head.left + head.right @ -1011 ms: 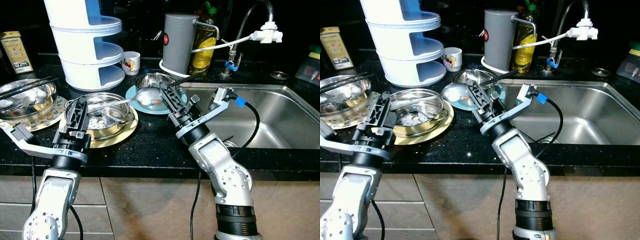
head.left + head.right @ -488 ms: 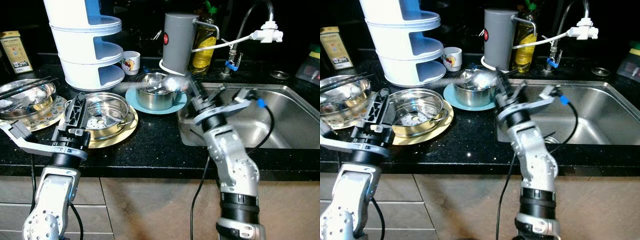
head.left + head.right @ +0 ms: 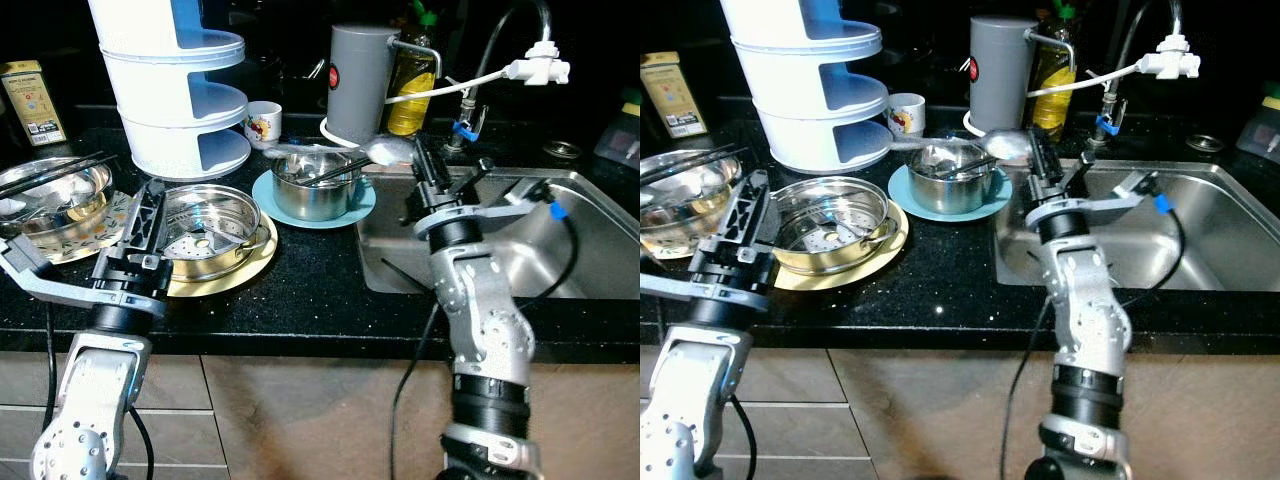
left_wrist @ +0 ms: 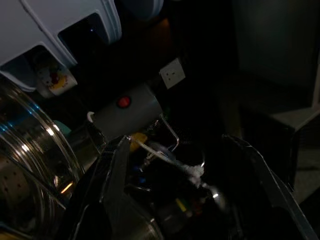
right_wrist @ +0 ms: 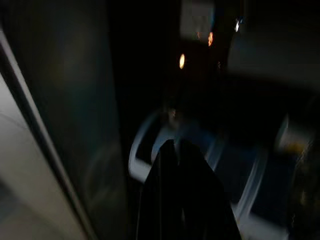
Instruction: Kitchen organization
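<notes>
Right gripper (image 3: 418,165) pinching long steel ladle (image 3: 385,150), sink (image 3: 580,225) just beside; left gripper (image 3: 150,215) spread, idle. Guessing next: lower, let go.

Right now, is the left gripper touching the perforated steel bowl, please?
Cannot tell. In the left eye view the left gripper overlaps the perforated steel bowl's rim, with neither contact nor gap plain.

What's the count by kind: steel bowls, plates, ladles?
Steel bowls: 3
Plates: 3
Ladle: 1
Total: 7
</notes>
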